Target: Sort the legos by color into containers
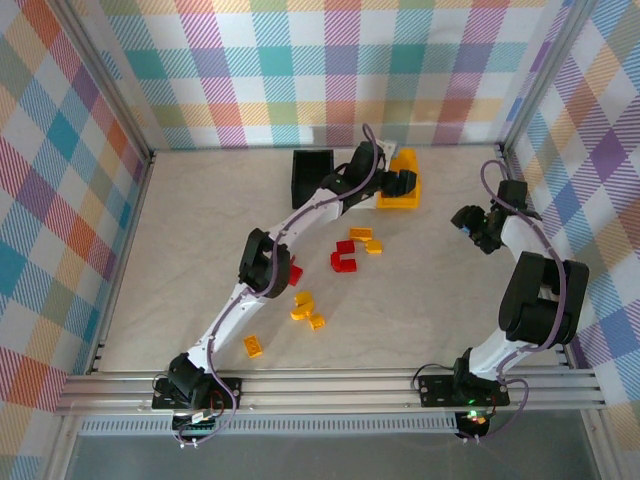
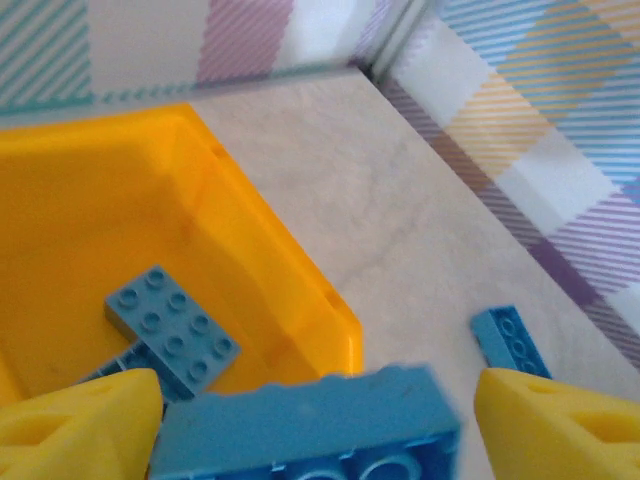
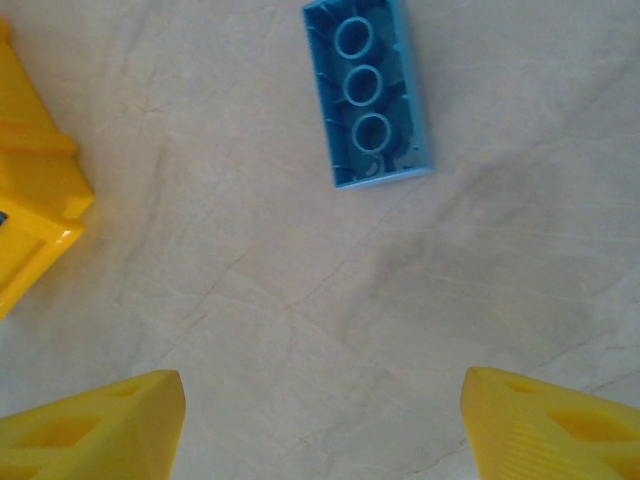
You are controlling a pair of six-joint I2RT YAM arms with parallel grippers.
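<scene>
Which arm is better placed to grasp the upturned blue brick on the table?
Right: the right end effector hovers open by that brick; the left end effector is over the yellow-orange bin.

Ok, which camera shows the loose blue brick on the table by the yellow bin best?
Right wrist: the blue brick lies whole and sharp, hollow side up, ahead of the open right gripper. Left wrist shows it small, right of the yellow bin. Top view gives a blue speck beside that gripper.

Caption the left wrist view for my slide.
Blurred blue brick between the left fingers over the yellow-orange bin, another blue brick inside, a third on the table.
</scene>
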